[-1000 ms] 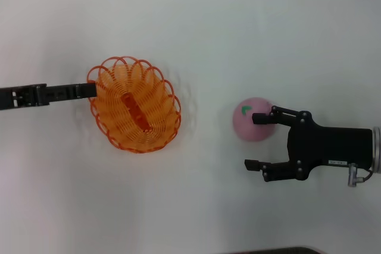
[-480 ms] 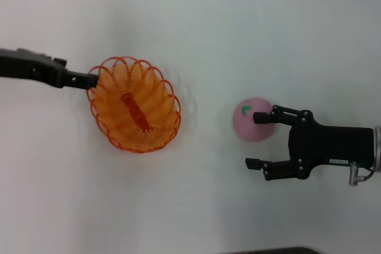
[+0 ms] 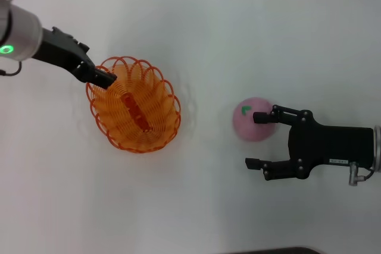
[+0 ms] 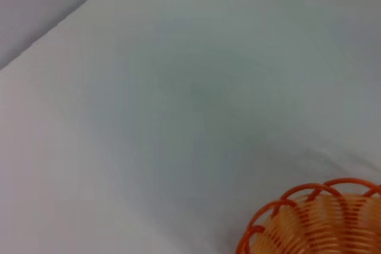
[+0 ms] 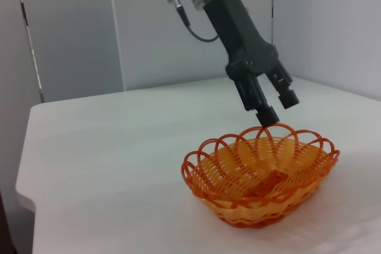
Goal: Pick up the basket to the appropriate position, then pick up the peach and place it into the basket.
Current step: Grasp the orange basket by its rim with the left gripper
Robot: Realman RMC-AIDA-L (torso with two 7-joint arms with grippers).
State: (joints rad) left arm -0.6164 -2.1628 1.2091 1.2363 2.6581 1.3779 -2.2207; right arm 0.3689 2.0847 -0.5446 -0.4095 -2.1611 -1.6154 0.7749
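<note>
Orange wire basket [image 3: 134, 104] upright on table, pink peach [image 3: 250, 122] well apart, leaf mark up.

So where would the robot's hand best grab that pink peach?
Around its widest middle, I'd guess, coming in level from the robot's right. The peach is a round ball on the table, and the right hand is open beside it, one finger already over it.
</note>
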